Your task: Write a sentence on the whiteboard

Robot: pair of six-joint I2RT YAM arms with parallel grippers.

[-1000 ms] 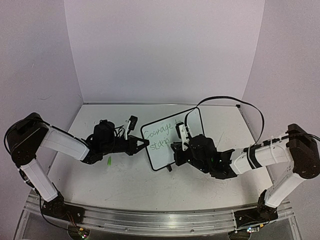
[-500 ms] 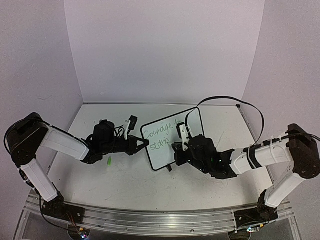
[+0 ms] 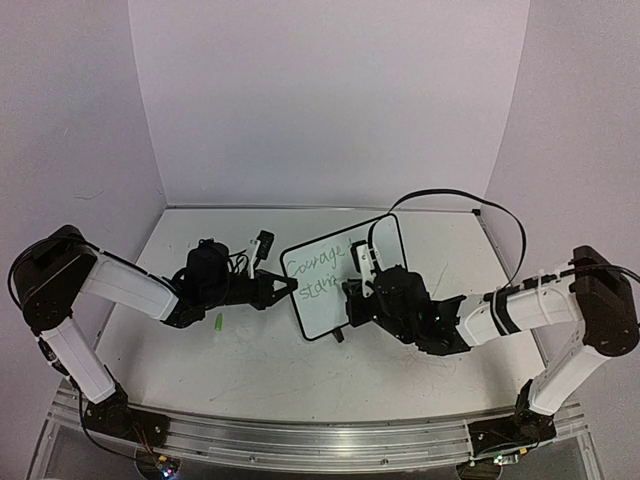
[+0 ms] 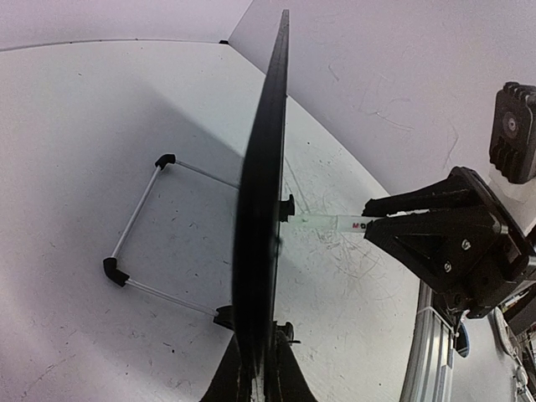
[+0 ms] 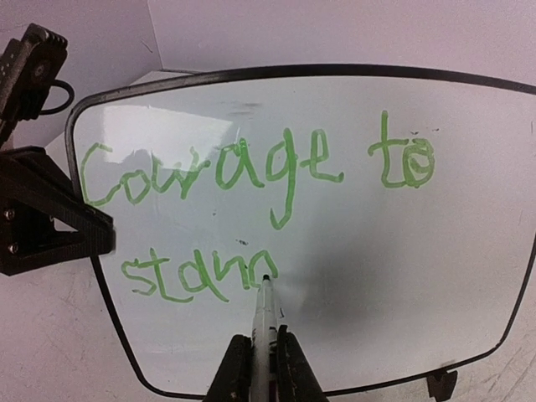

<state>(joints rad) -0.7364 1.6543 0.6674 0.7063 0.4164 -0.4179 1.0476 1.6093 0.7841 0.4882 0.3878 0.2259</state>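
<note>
Midway through the second line: right fingers (image 5: 236,368) clamp the marker (image 5: 265,306), tip on the whiteboard (image 5: 402,251) after "stan"; left fingers (image 4: 226,385) pinch its edge, upright on the counter (image 3: 250,360). Next probably needs steady strokes finishing the sentence (image 5: 251,167)

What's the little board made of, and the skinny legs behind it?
The whiteboard looks smooth and glossy, probably coated plastic or enamel: light glares off it. Its frame looks like matte black plastic. The stand legs are thin pale rods with black corner caps, maybe metal, maybe clear plastic.
</note>
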